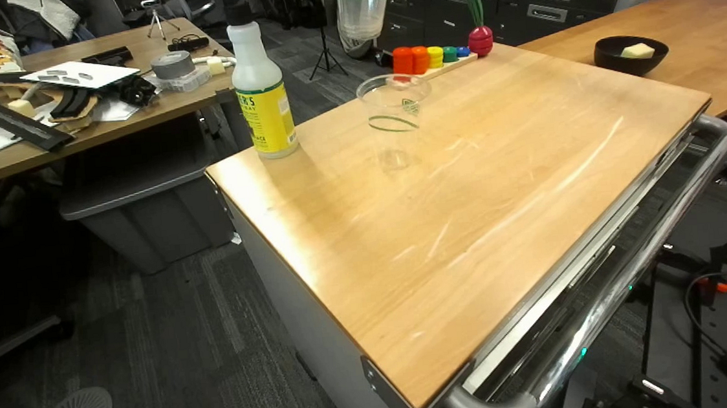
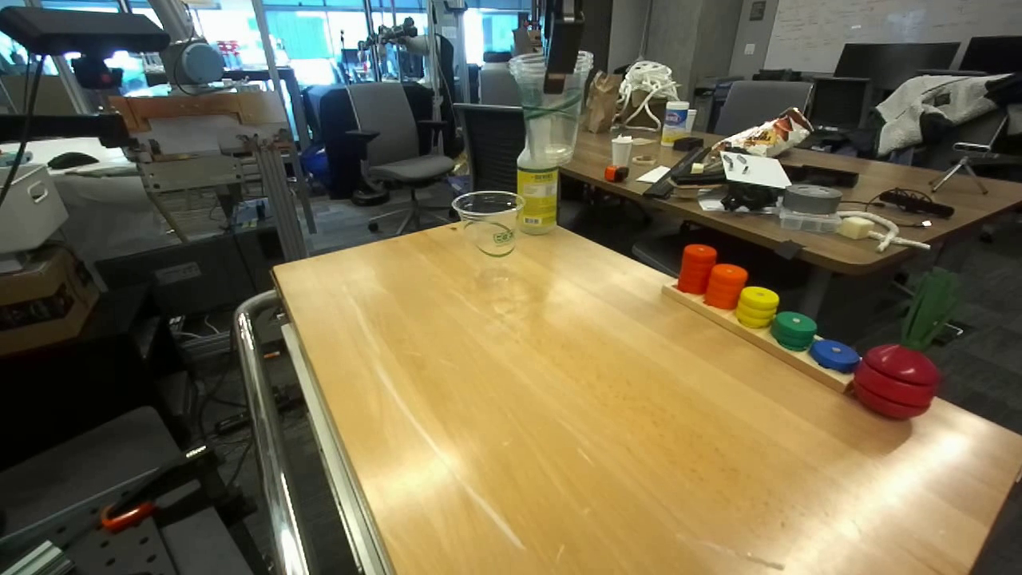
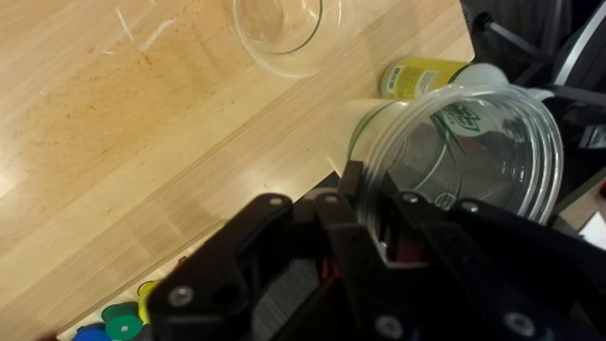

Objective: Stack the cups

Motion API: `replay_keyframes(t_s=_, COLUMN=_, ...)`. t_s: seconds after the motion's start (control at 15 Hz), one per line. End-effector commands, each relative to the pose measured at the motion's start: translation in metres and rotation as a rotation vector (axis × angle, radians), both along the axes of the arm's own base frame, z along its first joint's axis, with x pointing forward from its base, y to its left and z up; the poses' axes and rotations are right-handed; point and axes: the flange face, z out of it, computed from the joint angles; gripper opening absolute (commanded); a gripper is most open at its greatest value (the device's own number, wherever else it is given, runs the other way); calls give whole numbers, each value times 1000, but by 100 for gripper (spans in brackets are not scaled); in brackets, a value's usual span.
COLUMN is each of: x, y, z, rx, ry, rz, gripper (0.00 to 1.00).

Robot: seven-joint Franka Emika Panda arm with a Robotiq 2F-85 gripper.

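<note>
The gripper [image 3: 370,182] pinches the wall of a nested stack of cups [image 3: 466,147], which runs between its fingertips close to the rim. In the wrist view the stack reaches upward and to the right from the fingertips; in an exterior view it hangs mouth-up just below the gripper, higher than the tabletop [image 2: 511,415]. Its rims sit tight together, and I cannot tell for certain how many there are.

A lone cup [image 2: 491,247] stands upright on the tabletop, lower than the gripper and apart from it. The wrist view has it above and left of the fingertips, partly cut by the top edge. A yellow-labelled bottle [image 1: 265,111] stands near that cup, also lower than the gripper, and shows past the held stack in the wrist view. Below and left of the fingertips there, a row of coloured discs [image 2: 756,307] lines the tabletop's edge.
</note>
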Motion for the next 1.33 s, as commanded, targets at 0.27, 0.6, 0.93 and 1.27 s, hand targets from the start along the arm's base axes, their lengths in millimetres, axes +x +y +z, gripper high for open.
replay_keyframes(t_s=0.27, x=-41, y=23, z=4, rx=15, ry=19, rz=189, gripper=4)
replay_keyframes(t_s=0.6, x=-46, y=28, z=-14, rx=28, ry=70, rz=248, gripper=4)
replay_keyframes(t_s=0.93, x=-42, y=32, z=-43, rx=15, ry=144, rz=262, gripper=4)
replay_keyframes(t_s=1.27, x=-35, y=36, z=-59, rx=-20, ry=172, rz=283, gripper=4)
